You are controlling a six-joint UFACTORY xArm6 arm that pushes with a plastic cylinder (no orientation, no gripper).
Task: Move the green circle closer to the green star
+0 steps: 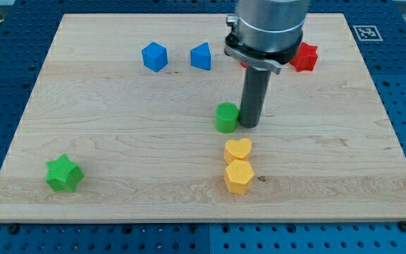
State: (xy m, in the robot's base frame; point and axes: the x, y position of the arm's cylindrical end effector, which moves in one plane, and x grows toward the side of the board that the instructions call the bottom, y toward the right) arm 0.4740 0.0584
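The green circle stands near the board's middle. The green star lies far off at the view's bottom left. My tip is down on the board right beside the green circle, on its right side, touching it or nearly so. The dark rod rises from there to the grey arm at the view's top.
A yellow heart and a yellow hexagon lie just below the green circle. A blue cube and a blue block sit at the top. A red star is partly hidden behind the arm. The wooden board ends in blue surround.
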